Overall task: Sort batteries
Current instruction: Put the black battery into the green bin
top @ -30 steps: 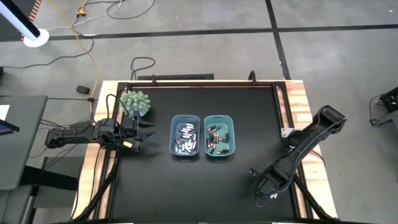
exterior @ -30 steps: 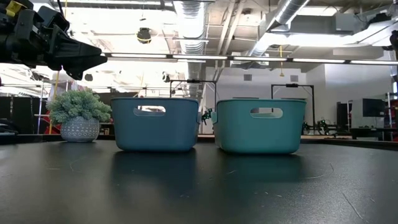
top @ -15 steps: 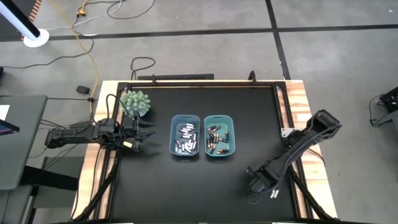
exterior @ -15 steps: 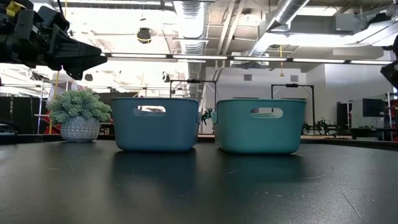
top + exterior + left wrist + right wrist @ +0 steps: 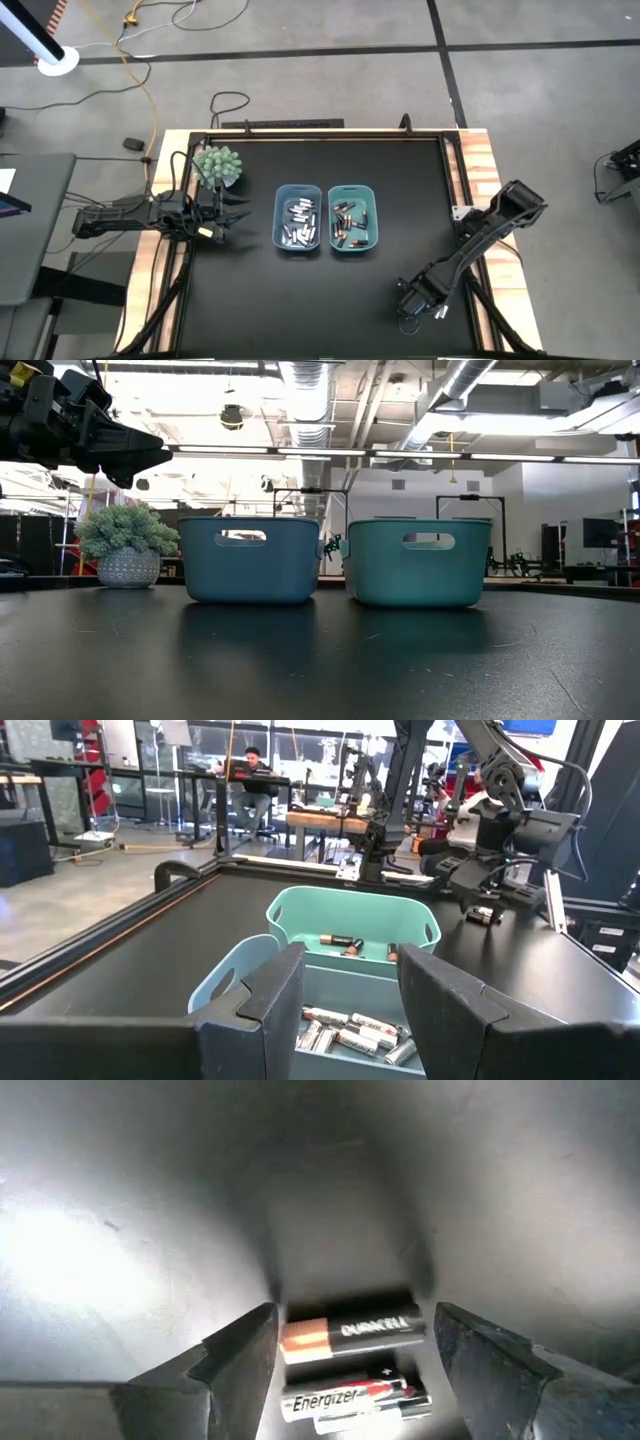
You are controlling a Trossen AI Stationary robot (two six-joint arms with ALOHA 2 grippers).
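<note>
Blue bins, frame centre: the left bin (image 5: 298, 218) holds silvery batteries (image 5: 299, 222), the right bin (image 5: 353, 218) dark copper-ended ones (image 5: 352, 222); sorting looks mostly done. Lower right: your right gripper (image 5: 412, 302), fingers wide, straddles three loose batteries (image 5: 352, 1363). Left gripper (image 5: 235, 218) waits parted at the table's left.

Left hand (image 5: 232, 216) open, right hand (image 5: 408, 307) low, fingers spread

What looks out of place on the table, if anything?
Three batteries lie loose on the black table, far from the two bins where the others are sorted. One is dark with a copper end, two silvery. The right hand hangs open over them near the table's front right corner. Nothing looks spilled or damaged.
</note>
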